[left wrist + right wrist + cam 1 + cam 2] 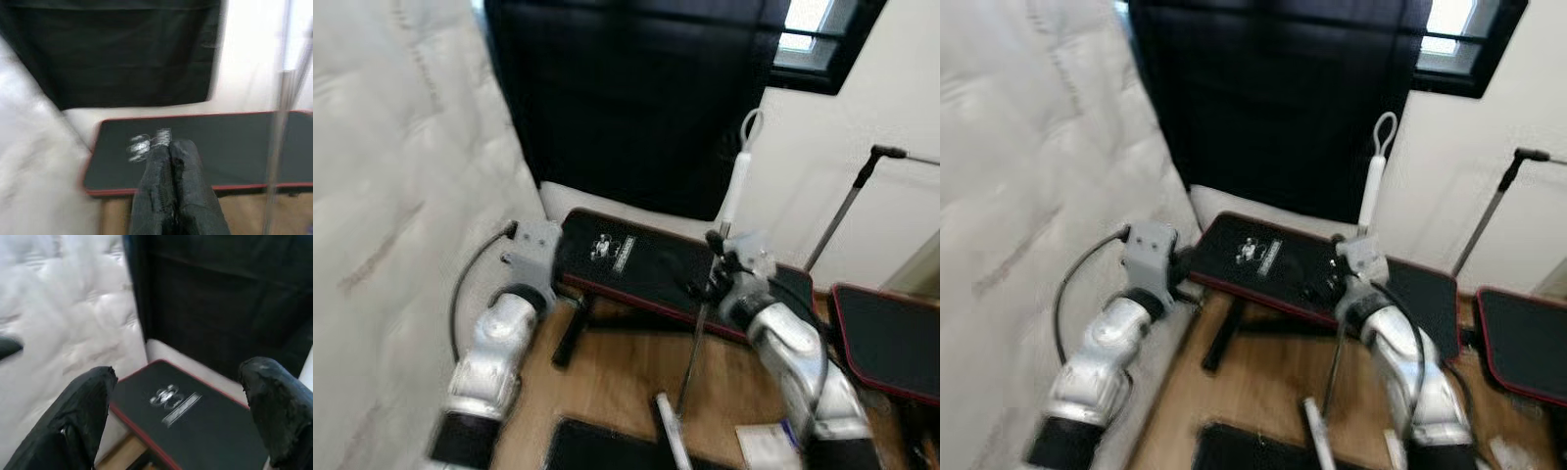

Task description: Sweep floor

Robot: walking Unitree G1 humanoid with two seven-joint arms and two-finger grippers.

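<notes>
A broom stands in front of the bench, with a white looped handle (741,166), a thin metal shaft (693,352) and its head (671,436) on the wooden floor (626,372). My right gripper (713,279) is raised right beside the shaft, over the bench. In the right wrist view its fingers (88,401) stand wide apart with nothing between them. My left gripper (171,147) is shut and empty, pointing at the near left corner of the bench. The blurred broom shaft (276,147) stands off to its side.
A black padded bench with red trim (636,259) crosses in front of me. A second pad (891,338) lies at the right. A white mattress (391,196) fills the left, a black panel (626,98) the back. Another pole (847,211) leans at right. A dark mat (597,446) lies near my feet.
</notes>
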